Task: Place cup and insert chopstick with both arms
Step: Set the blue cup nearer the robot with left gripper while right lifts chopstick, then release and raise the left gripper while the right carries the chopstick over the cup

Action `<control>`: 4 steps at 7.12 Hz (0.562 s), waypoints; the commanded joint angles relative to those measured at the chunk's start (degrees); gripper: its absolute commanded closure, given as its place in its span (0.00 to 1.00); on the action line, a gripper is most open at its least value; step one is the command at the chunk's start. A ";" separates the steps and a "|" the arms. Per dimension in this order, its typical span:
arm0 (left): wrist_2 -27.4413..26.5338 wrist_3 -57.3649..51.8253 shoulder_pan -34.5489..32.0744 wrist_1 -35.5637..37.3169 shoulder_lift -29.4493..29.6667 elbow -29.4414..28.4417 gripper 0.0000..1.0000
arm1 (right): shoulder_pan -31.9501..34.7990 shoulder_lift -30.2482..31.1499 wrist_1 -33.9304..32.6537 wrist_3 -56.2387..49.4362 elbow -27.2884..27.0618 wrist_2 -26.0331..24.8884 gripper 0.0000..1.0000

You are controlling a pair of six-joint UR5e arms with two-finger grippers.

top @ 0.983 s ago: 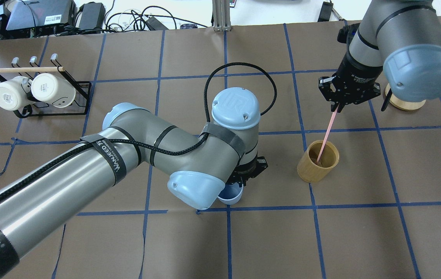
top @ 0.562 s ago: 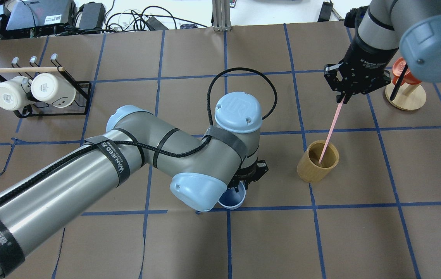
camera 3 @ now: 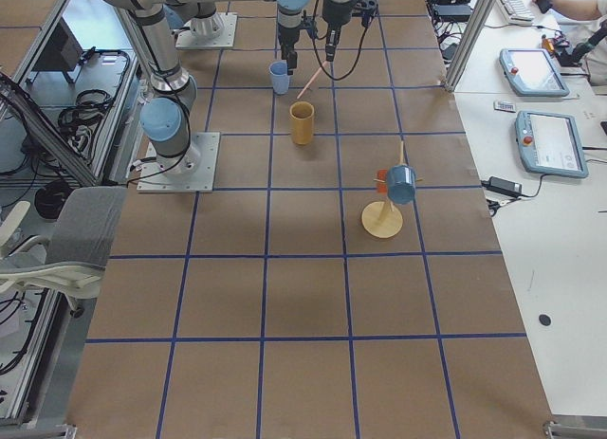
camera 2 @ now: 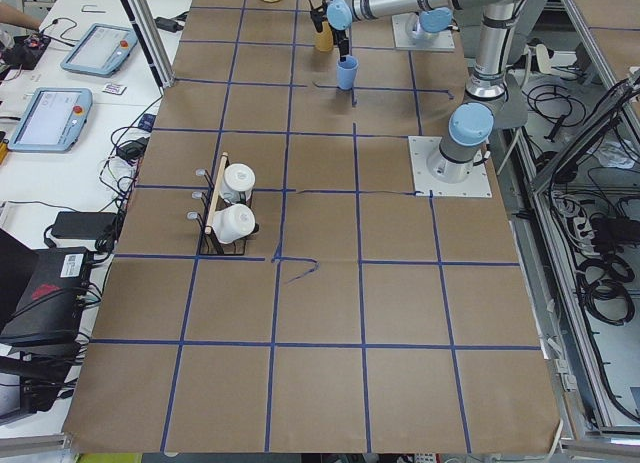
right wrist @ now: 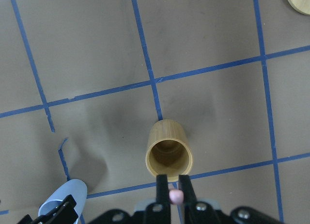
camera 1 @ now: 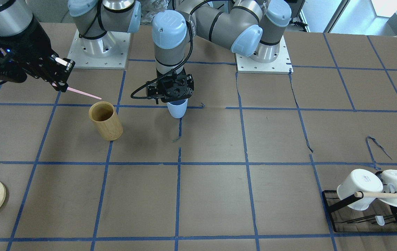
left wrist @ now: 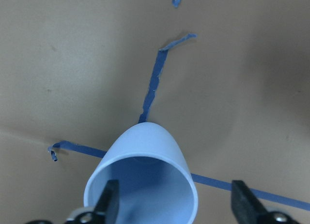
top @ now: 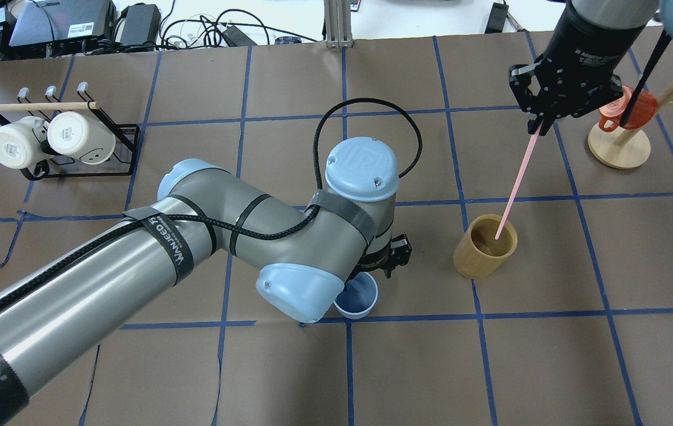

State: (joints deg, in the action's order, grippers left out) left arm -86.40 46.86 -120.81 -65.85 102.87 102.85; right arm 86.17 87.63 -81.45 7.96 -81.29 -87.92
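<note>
Looking over the brown counter (top: pixel 549 367), I see a rack (top: pixel 38 106) with two white mugs (top: pixel 79 137) well apart from the single bamboo holder (top: pixel 484 247), on the cup's far side. One blue cup (top: pixel 357 296) stands upright near the holder, the left pincer (left wrist: pixel 175 200) released, one finger (left wrist: pixel 110 200) inside its rim, one outside. One pink chopstick (top: pixel 518 183), clenched in the right pincer (top: pixel 540 125), slants down from beyond the holder, its lower tip at the holder's mouth.

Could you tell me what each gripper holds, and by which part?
Right gripper pinches the pink chopstick by its top end; left gripper, open, holds nothing.
</note>
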 commanded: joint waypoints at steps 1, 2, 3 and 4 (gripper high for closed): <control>-0.70 -8.64 3.64 -11.42 -2.83 -9.11 0.06 | 0.40 -1.05 0.76 3.62 0.87 3.60 1.00; -2.79 -17.15 5.57 -13.49 -4.85 -12.64 0.02 | 0.66 -1.41 0.67 5.56 0.17 3.80 1.00; -3.68 -22.20 11.42 -13.86 -5.66 -13.89 0.00 | 2.05 -1.41 0.41 5.93 -0.36 5.54 1.00; -3.34 -29.99 15.04 -14.65 -8.45 -14.08 0.00 | 5.20 -1.67 -2.03 12.37 -0.89 8.00 1.00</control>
State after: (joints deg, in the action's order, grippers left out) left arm -89.46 25.68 -110.72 -79.22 97.12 89.95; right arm 88.44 86.23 -81.51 14.91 -81.50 -82.51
